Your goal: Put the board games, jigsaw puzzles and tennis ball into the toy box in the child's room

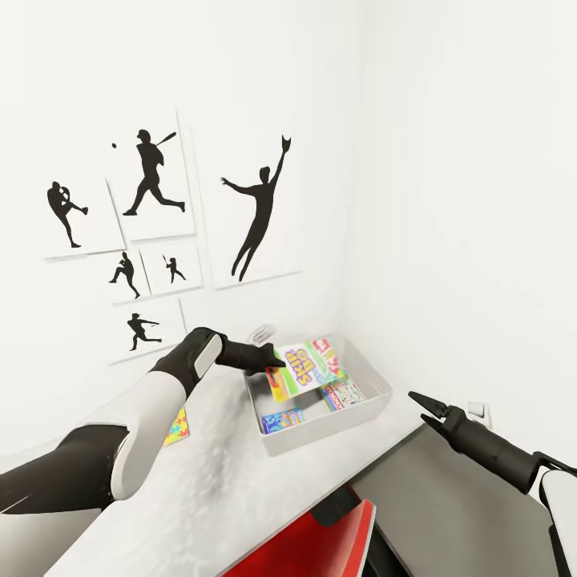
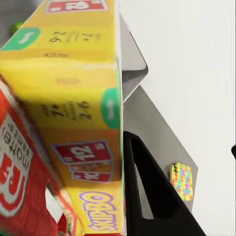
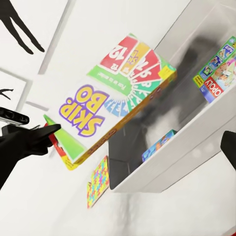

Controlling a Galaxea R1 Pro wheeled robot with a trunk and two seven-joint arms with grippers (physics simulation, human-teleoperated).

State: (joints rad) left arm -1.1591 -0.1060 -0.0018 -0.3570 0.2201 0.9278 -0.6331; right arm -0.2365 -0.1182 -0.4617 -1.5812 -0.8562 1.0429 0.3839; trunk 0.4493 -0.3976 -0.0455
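Left gripper (image 1: 275, 367) holds the Skip-Bo box (image 1: 303, 365) by one end, above the toy box (image 1: 377, 405).

The grip is at the box's edge only, so the box may tilt and catch the near rim or land on the Monopoly box (image 1: 343, 394). One jigsaw puzzle (image 1: 177, 427) lies on the tabletop (image 1: 208, 489) at the bin's 9 o'clock. Right gripper (image 1: 417, 401) hangs wide open, with nothing in it.

"SKIP BO", "12" on board game (image 3: 115, 98)
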